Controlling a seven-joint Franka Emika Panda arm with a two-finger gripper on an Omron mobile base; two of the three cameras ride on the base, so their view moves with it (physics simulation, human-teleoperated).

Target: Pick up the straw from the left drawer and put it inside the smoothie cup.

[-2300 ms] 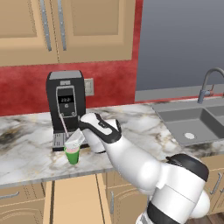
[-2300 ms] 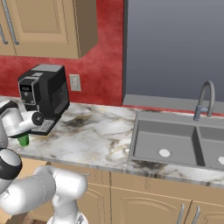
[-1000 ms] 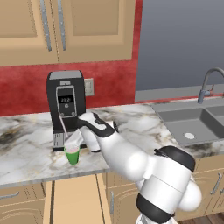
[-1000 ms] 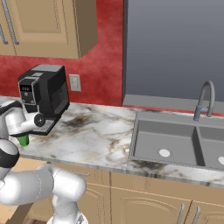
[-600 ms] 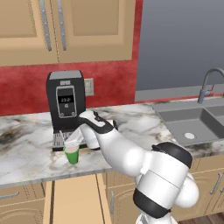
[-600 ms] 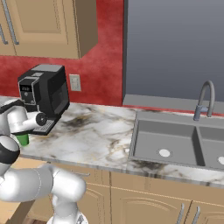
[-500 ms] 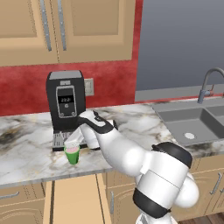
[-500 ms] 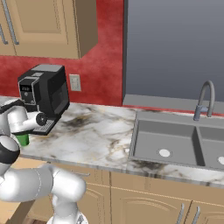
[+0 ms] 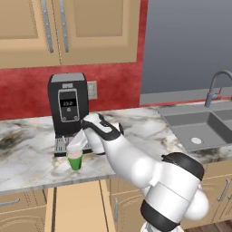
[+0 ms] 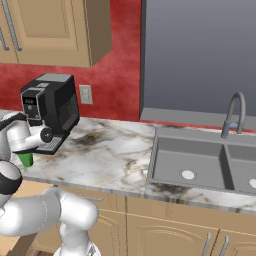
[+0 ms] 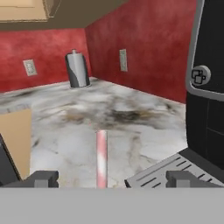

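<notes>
Tan wood of the left drawer (image 9: 74, 206) is sticking out open below the counter edge, nearest to me, just in front of the smoothie cup (image 9: 75, 159). That green cup is sitting on the marbled counter (image 9: 27, 154) right before the black coffee machine (image 9: 68, 110), almost touching its drip tray (image 11: 170, 168). The white arm is reaching over from the right, and its gripper (image 9: 75, 143) is hovering directly over the cup, its tip nearly at the rim. In the hand view the two dark fingertips (image 11: 43, 178) are standing wide apart, and the pink-white straw (image 11: 101, 158) is showing between them, clear of both, so nothing is being pinched. From the base views I cannot tell how deep the straw is sitting in the cup. Behind the coffee machine a wall outlet (image 9: 92, 89) is showing on the red backsplash, and far to its right the grey sink (image 9: 199, 129) and faucet (image 9: 216, 86) are lying well apart from the cup.
</notes>
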